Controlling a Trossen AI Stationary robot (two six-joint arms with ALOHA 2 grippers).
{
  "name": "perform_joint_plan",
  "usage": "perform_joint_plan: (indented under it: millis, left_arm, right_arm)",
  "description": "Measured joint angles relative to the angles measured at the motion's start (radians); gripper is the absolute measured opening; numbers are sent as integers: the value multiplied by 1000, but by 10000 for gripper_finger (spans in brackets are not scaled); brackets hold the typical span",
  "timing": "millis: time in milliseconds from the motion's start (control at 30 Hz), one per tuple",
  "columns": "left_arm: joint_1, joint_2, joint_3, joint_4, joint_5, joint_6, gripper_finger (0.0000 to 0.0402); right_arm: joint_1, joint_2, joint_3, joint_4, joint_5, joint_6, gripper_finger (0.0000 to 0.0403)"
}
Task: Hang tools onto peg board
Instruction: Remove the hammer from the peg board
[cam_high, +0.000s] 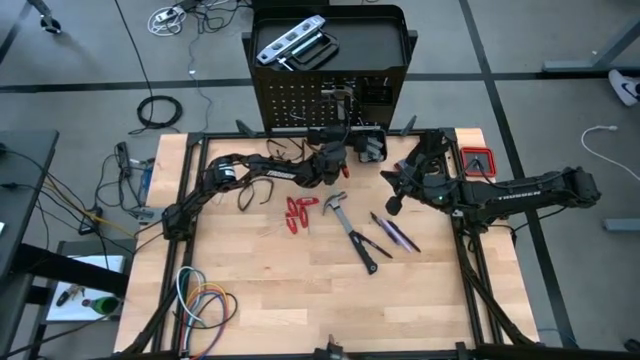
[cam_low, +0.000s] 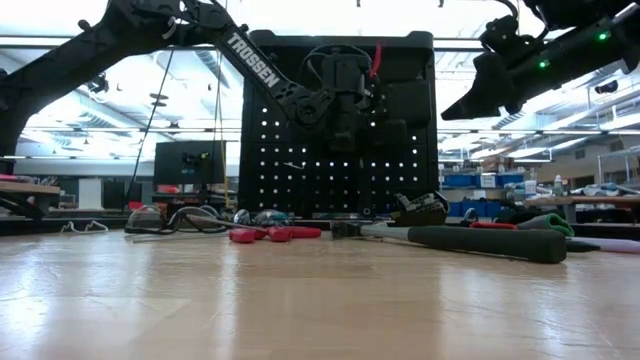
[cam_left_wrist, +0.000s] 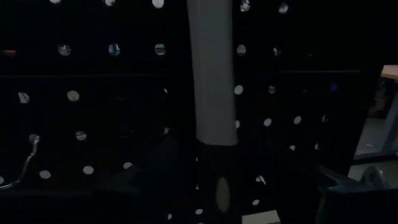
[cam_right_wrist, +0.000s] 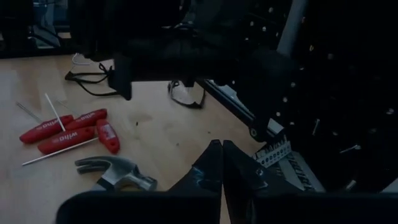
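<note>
Now left gripper (cam_high: 343, 108) at peg board (cam_high: 300, 105), jaws apart around pale tool (cam_left_wrist: 213, 68); right gripper (cam_right_wrist: 222, 163) closed, empty.

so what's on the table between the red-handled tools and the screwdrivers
The hammer, head toward the red-handled tools, black handle running toward the screwdrivers; seen in the high view.

2 dark arms (cam_high: 520, 188), white lettering

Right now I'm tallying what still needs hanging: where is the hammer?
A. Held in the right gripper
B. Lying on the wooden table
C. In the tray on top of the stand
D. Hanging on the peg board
B: the hammer lies flat on the table, in front of the peg board, with neither gripper on it.
</note>
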Motion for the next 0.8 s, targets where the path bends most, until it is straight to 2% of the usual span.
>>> perform_joint_plan:
  millis: [367,467,633,800]
  left_arm:
    - [20,0,50,-40,-2,4,294]
    - [29,0,75,-89,0,-8,297]
    - [53,0,87,-126,70,-94,294]
    - [59,0,87,-167,69,-157,294]
  right_arm:
    - [0,0,0,0,-1,0,22]
    - [0,0,0,-1,-3,0,21]
    - [0,0,0,-1,-5,8,14]
    - [3,0,0,-1,-27,8,17]
